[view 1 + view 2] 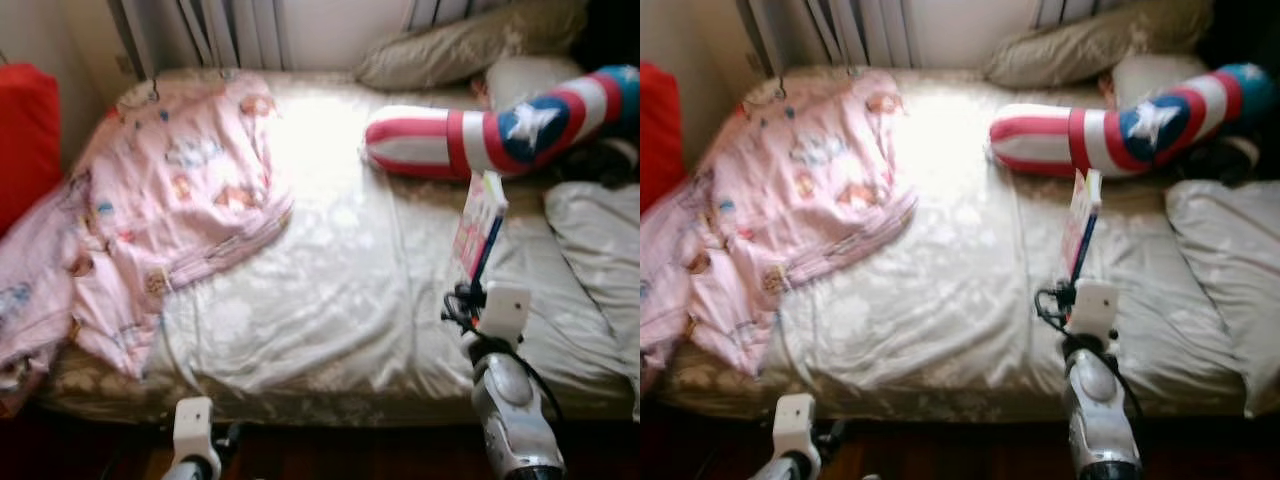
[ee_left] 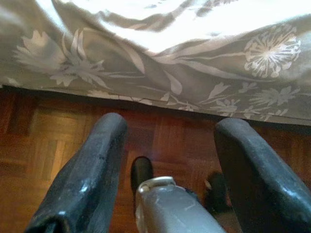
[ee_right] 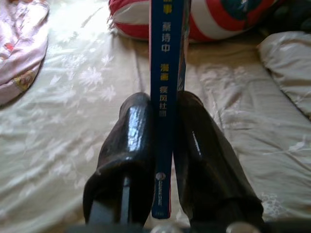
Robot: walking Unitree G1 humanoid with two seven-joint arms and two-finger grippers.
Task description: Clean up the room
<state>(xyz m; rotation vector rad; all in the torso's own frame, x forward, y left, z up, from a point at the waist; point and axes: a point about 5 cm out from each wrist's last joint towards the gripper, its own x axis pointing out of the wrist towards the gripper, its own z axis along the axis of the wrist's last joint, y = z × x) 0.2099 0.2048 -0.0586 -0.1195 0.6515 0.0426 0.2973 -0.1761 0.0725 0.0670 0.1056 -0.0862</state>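
Right now the right gripper (image 3: 163, 145) is clenched on a thin book (image 3: 167, 87), its two black fingers (image 3: 127, 145) pressed flat against the covers with the blue spine facing the wrist camera. From the head view the book (image 1: 478, 225) stands upright above the right arm, held over the bed (image 1: 330, 290) near its right half, with its top edge just below a long red, white and blue star pillow (image 1: 490, 130). The left gripper (image 2: 167, 160) is low at the foot of the bed with its fingers (image 2: 87, 174) spread apart and nothing between them; under it lies a wood parquet floor (image 2: 43, 145), and the floral hem of the sheet (image 2: 160, 73) hangs just ahead. A pink printed blanket (image 1: 160, 220) lies crumpled over the left part of the bed and spills off the edge. A grey pillow (image 1: 470, 45) rests at the head by the wall, and another pale cushion (image 1: 595, 235) sits at the far right. A red cushion (image 1: 25, 140) stands beside the bed on the left.
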